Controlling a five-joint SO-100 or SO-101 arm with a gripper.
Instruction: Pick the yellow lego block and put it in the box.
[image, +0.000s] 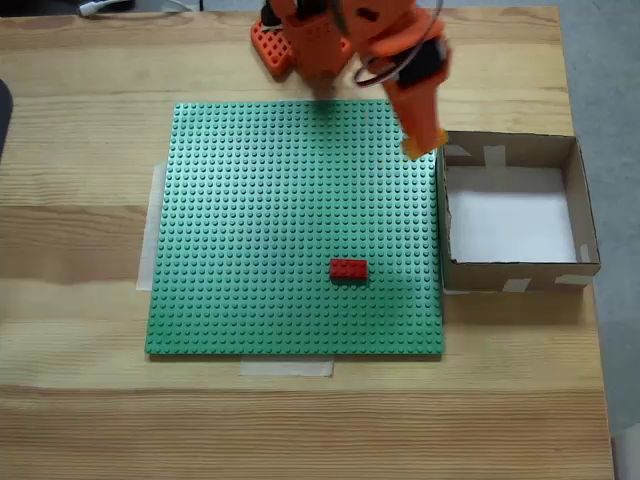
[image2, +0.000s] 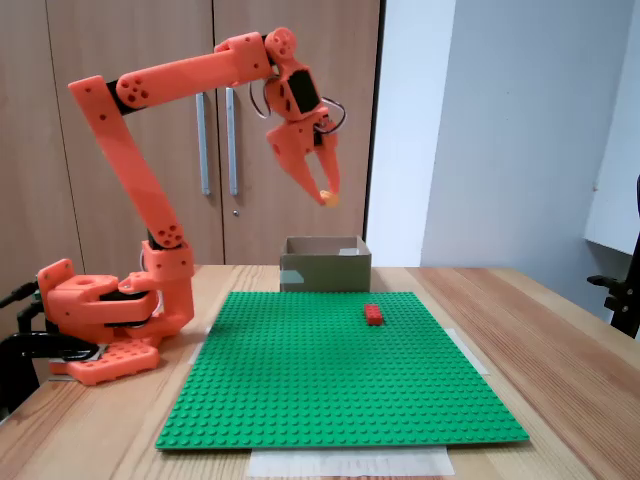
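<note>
Fixed view: yellow lego block (image2: 329, 198) (small, yellow-orange)

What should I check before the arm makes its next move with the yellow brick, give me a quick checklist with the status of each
1. Yellow lego block held in the gripper: ok, a yellow piece shows at the fingertips, high above the table.
2. Grip secure: cannot tell, only a small bit of the block shows.
3. Gripper over the box: not ok, in the top-down fixed view it sits at the box's near corner, by the green baseplate.
4. Box interior free: ok, white bottom bare.
5. Red brick out of the path: ok, on the baseplate, apart from the box.
</note>
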